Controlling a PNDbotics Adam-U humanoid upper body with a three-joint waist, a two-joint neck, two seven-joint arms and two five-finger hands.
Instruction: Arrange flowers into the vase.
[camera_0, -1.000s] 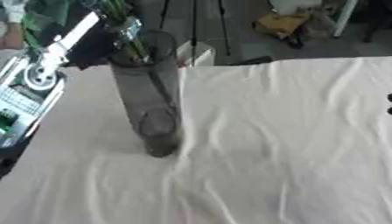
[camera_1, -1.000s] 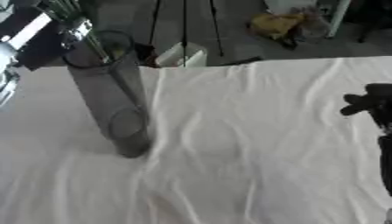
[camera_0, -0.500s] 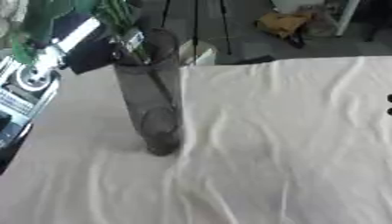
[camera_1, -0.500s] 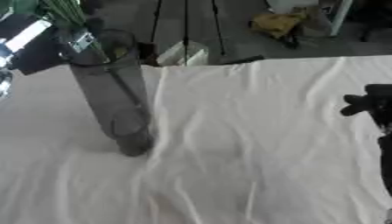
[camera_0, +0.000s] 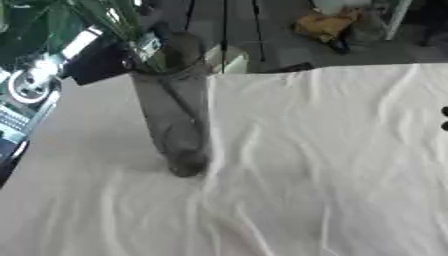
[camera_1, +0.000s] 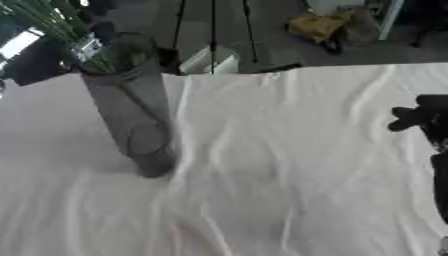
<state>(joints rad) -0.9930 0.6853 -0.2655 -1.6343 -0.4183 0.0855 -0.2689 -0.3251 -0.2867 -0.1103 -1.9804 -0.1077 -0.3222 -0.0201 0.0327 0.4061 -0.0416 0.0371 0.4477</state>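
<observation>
Holding stems (camera_0: 118, 20) in vase (camera_0: 175, 120) | left robot hand (camera_0: 105, 57) | white cloth (camera_0: 332, 165)

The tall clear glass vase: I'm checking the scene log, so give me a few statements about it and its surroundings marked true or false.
1. The tall clear glass vase stands upright on the white tablecloth. True.
2. The vase lies tipped over on its side. False: it stands on its base.
3. Green flower stems reach into the vase's mouth from the upper left. True.
4. The robot's black right hand is wrapped round the vase. False: it shows at the right edge, well apart from the vase.
5. The cloth is smooth and flat. False: it is wrinkled, with folds across the middle.
</observation>
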